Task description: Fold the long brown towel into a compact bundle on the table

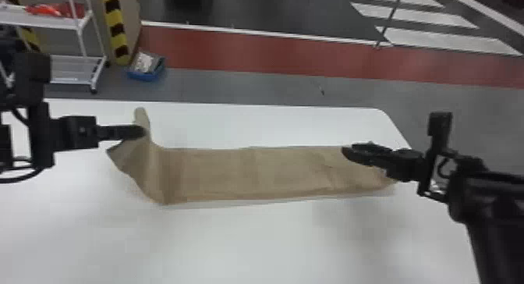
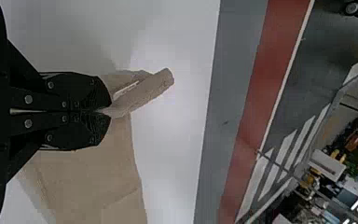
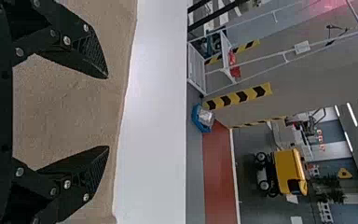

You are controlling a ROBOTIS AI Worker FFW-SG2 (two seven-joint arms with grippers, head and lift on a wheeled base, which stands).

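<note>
The long brown towel (image 1: 249, 172) lies across the white tabletop (image 1: 234, 244), one end raised, gripped by the left hand (image 1: 141, 132); the right hand (image 1: 347, 151), open, is over the other

On the grey floor (image 1: 241, 88), a blue bin (image 1: 145, 75) near a white rack (image 1: 74, 66) holding red things (image 1: 48, 10); just beside, a black-and-yellow striped guard (image 1: 117, 39); farther off, a yellow vehicle (image 3: 287, 171).
</note>
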